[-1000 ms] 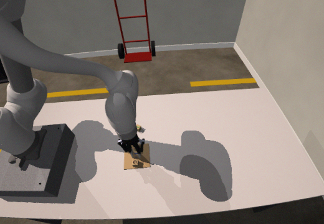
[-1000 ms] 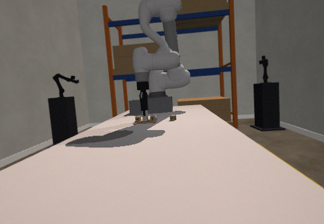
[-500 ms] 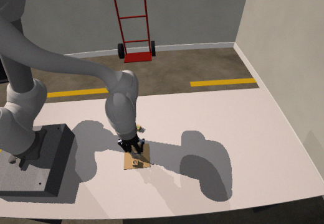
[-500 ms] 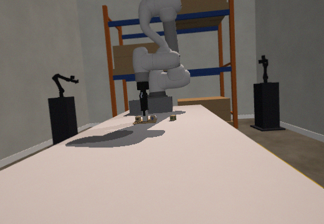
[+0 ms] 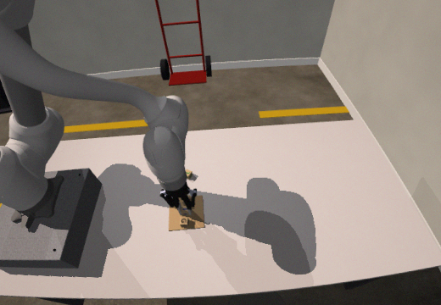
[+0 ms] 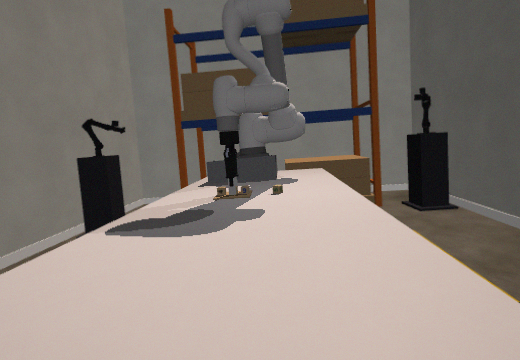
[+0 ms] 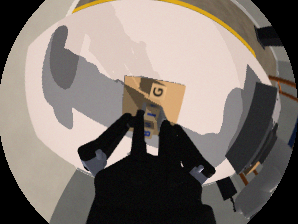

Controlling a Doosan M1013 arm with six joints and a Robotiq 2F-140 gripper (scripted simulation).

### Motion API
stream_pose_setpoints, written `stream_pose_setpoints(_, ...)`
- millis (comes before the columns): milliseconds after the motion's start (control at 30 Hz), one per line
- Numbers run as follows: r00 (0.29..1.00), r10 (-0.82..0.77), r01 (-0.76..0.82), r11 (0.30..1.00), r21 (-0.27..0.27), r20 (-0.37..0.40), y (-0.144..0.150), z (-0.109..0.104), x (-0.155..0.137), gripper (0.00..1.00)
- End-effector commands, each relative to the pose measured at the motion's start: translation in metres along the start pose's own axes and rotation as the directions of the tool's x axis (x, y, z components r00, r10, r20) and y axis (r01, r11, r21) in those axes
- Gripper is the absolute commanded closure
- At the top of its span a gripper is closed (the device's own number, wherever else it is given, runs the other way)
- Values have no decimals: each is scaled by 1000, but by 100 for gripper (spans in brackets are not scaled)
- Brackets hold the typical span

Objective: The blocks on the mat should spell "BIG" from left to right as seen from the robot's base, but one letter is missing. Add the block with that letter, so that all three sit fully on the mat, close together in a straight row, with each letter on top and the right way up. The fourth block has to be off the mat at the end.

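A tan mat [image 5: 189,216] lies on the white table in front of the robot's base. A block with a "G" on top [image 5: 184,220] sits on the mat's near end; it also shows in the wrist view [image 7: 157,92]. My gripper [image 5: 183,201] points straight down over the mat and is shut on a small block with blue marks [image 7: 149,119], low at the mat. I cannot read its letter. In the exterior view the gripper [image 6: 231,184] stands between two blocks on the mat, one on the left [image 6: 221,190] and one on the right [image 6: 245,189]. A fourth block [image 6: 277,189] [image 5: 191,174] lies off the mat, also seen behind the arm.
The robot's dark base plate [image 5: 47,220] stands left of the mat. A red hand truck [image 5: 184,30] stands on the floor by the far wall. An orange and blue shelf rack [image 6: 320,95] stands behind the robot.
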State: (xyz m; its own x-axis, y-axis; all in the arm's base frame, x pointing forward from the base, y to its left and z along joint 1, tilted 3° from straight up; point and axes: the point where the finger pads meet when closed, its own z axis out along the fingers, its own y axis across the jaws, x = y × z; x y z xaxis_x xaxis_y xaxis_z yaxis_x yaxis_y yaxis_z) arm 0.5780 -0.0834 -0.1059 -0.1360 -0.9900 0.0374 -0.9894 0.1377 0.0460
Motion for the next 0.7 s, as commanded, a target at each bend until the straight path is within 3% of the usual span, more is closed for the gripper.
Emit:
stream_pose_setpoints(0, 1000, 0, 0, 1000, 0, 0, 0, 0, 0, 82)
stream_pose_setpoints(400, 1000, 0, 0, 1000, 0, 0, 0, 0, 0, 72)
stream_pose_setpoints(667, 1000, 0, 0, 1000, 0, 0, 0, 0, 0, 72)
